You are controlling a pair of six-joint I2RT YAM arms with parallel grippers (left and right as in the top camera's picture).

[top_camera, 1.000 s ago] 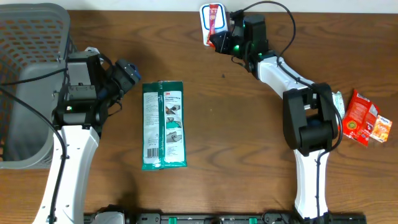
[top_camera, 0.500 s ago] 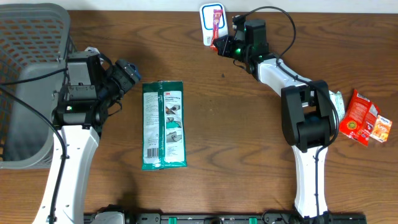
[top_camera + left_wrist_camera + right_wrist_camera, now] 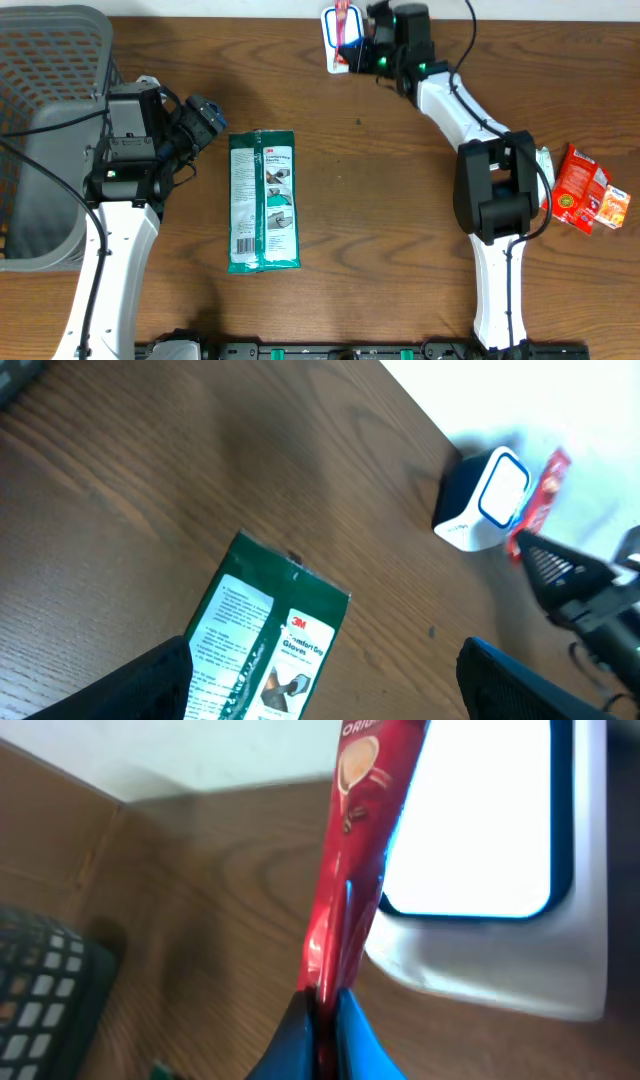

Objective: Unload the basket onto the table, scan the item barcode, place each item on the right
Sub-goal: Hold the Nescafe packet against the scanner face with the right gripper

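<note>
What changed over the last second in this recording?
The right gripper, shut on the red sachet, moved toward the far edge of the table, drawing the sachet along the scanner. The left gripper, green glove pack and red packets stayed put.

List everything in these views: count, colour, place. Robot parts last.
table: one, brown wood, under everything.
barcode scanner: one, white with a blue-rimmed window, far edge, centre.
red sachet: one, red, in front of the scanner window, pinched by the right hand.
3M glove pack: one, green, flat, left of centre.
mesh basket: one, grey, far left.
snack packets: apparently two, red and orange-red, right edge.
pale packet: one, whitish, partly hidden behind the right arm.
left hand: one, black, open and empty, beside the glove pack.
right hand: one, black, shut on the red sachet.
</note>
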